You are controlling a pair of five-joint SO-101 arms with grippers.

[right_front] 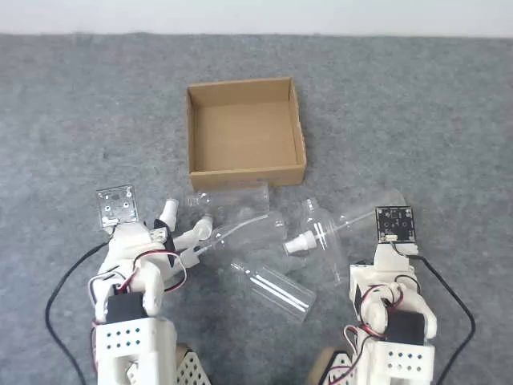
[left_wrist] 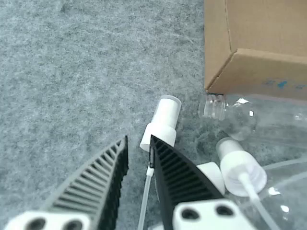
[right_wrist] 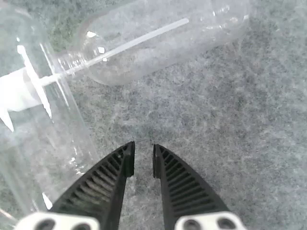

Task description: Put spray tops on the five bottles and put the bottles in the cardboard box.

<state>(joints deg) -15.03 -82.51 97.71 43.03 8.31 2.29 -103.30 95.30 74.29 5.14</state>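
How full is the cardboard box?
Empty: the cardboard box shows a bare floor; the clear bottles lie on the grey carpet outside it.

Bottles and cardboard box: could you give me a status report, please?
Left end effector, right end effector: barely open, empty. Bottles lie before the cardboard box, none inside. Spray top just ahead of left.

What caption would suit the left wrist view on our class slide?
Left pincer, slightly open, near a loose spray top, an uncapped bottle and the cardboard box.
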